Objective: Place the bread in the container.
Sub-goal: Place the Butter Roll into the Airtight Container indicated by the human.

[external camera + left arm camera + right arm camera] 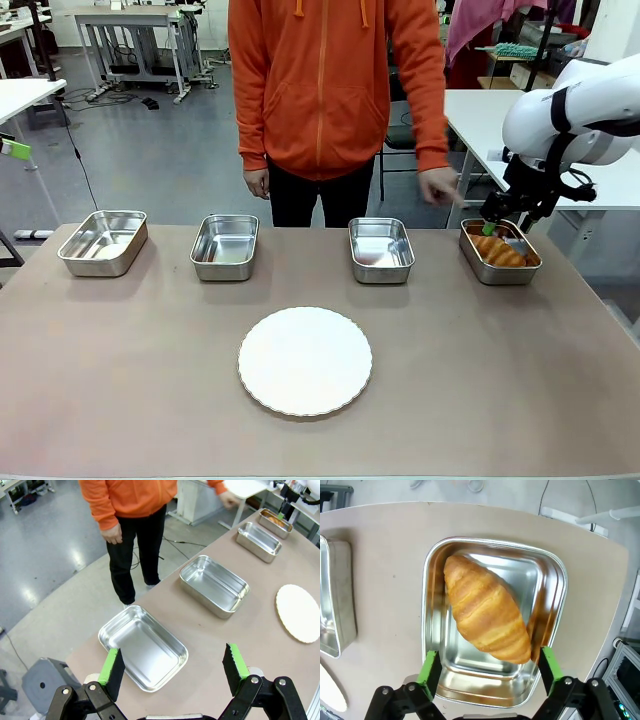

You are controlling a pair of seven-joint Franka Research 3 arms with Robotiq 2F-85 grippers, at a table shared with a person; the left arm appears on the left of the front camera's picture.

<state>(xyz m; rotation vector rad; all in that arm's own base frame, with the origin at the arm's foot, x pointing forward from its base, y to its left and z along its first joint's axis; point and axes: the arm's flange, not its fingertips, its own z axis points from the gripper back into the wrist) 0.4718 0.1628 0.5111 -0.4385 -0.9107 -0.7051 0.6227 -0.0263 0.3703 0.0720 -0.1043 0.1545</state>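
Observation:
The bread (487,609), a golden-brown croissant, lies diagonally inside the container (427,585), the far-right steel tray (484,270). In the front view the bread (503,254) shows inside that tray. My right gripper (488,669) hangs just above it, open, with one green pad on each side of the croissant's near end and nothing gripped. The front view shows this gripper (497,226) over the tray's far edge. My left gripper (173,665) is open above the table's left end, left of the leftmost empty tray (176,648).
Three empty steel trays (103,242) (225,246) (381,249) stand in a row along the far side. A round white plate (305,360) lies mid-table. A person in an orange hoodie (335,80) stands behind, one hand (438,186) near the right trays.

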